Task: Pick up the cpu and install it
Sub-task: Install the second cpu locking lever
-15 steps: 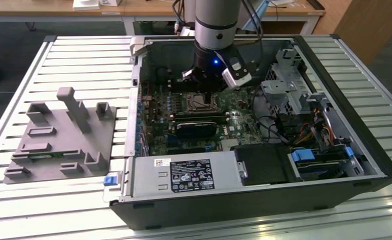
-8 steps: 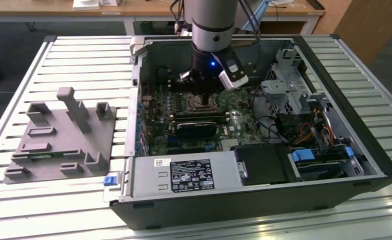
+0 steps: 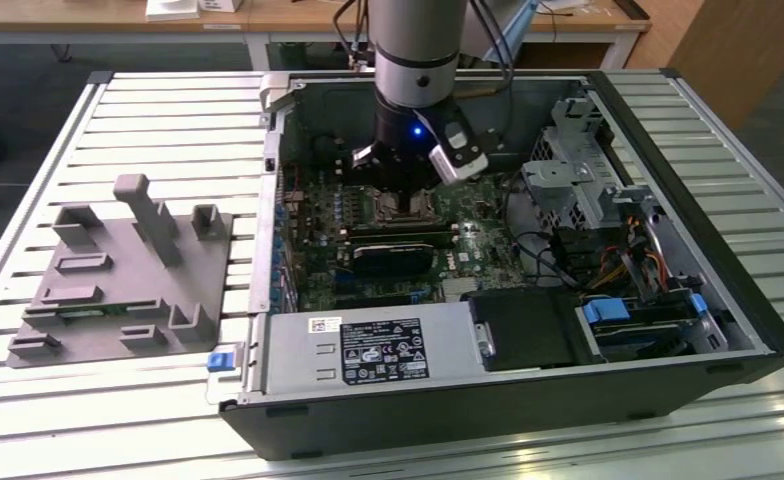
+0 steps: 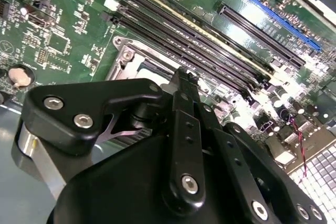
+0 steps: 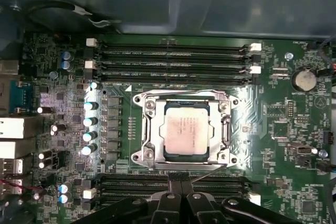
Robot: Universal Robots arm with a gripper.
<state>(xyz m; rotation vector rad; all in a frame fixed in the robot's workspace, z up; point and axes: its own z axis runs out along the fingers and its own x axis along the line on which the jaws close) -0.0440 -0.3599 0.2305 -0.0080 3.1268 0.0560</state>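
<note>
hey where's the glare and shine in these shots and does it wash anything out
In the first wrist view, the cpu lid looks pale and washed, with bright glints on the socket frame. In the second wrist view, glare whitens the motherboard beyond the hand. In the exterior view, the slatted table reflects light.

Arm [image 3: 416, 60] vertical, wrist pointing straight down, black jaws pressed together, empty.

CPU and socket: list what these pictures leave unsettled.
- Whether the cpu sits fully flat in the socket: the first wrist view looks straight down.
- Socket in the exterior view: hidden behind the gripper.
- Socket in the second wrist view: mostly covered by the gripper's black linkage.
</note>
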